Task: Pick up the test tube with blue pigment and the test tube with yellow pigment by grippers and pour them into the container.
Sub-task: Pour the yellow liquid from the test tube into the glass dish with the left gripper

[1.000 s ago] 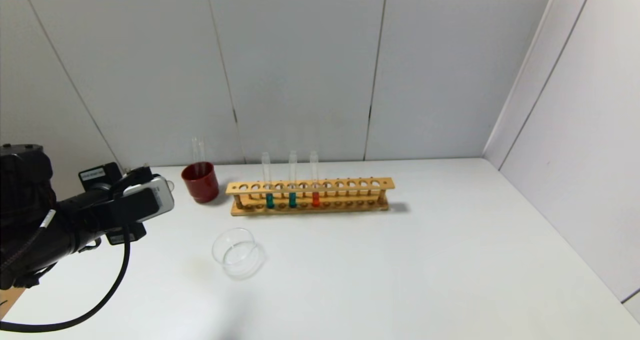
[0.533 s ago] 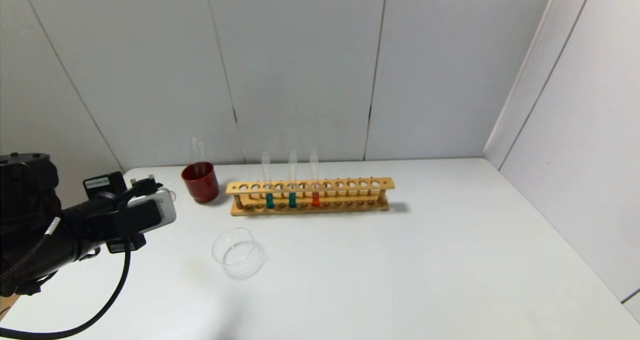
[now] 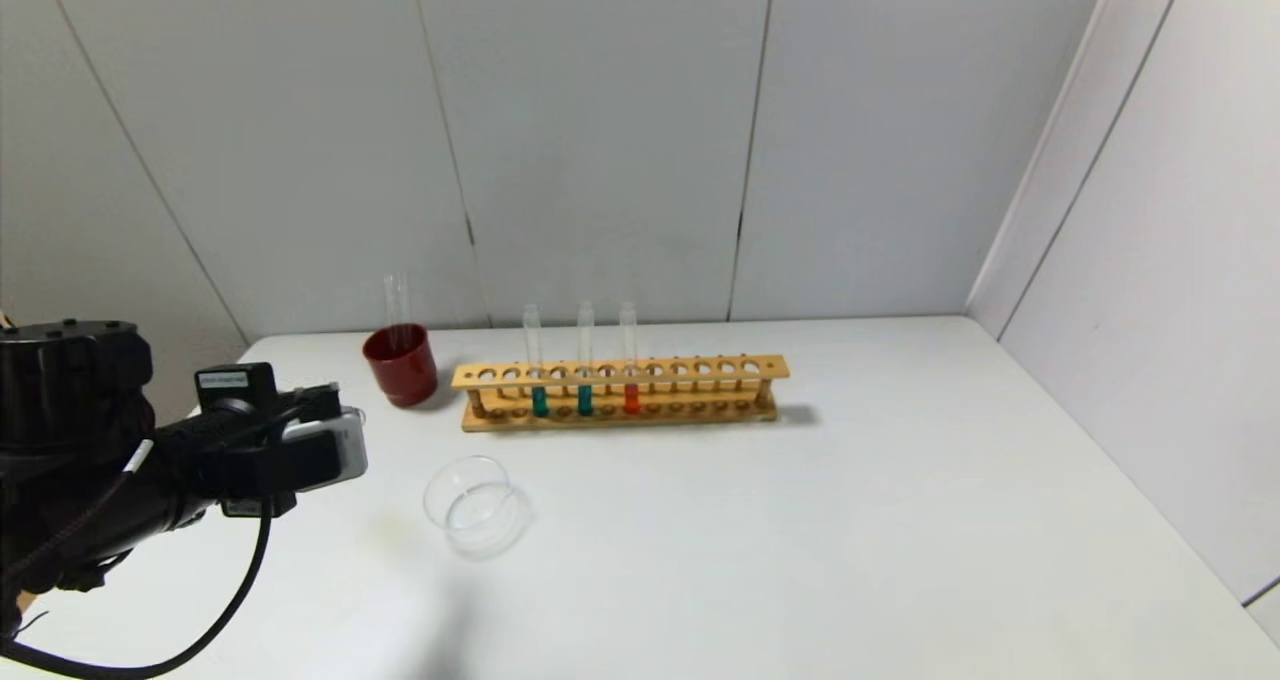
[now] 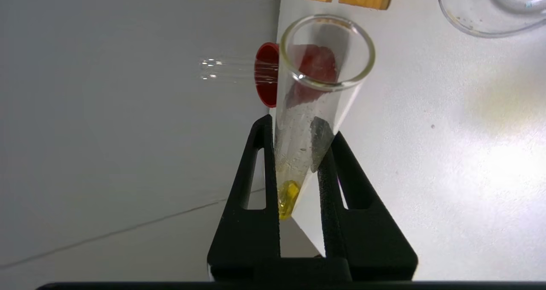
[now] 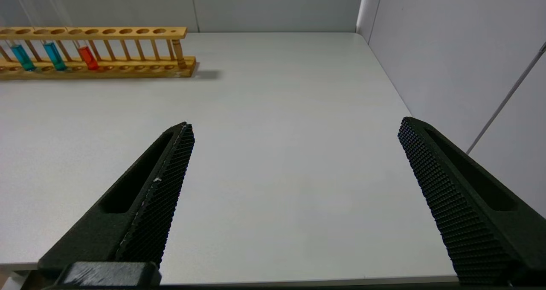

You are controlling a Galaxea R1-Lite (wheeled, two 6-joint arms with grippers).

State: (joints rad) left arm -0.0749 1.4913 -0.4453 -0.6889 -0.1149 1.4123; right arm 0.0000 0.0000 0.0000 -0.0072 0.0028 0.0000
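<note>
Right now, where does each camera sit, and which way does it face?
Head: up on the torso, facing forward and down at the table; the left gripper shows.
Left wrist: behind its fingers, clamped on the test tube with yellow pigment.
Right wrist: low, between its open fingers, facing across the table.
All three share the rack.

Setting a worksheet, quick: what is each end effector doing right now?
Left end effector: shut on the yellow tube.
Right end effector: open, holding nothing.

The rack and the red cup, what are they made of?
The rack looks like pale varnished wood: tan colour, drilled holes, turned pegs. The red cup looks like matte plastic or ceramic: you can't see through it, but I can't tell which.
</note>
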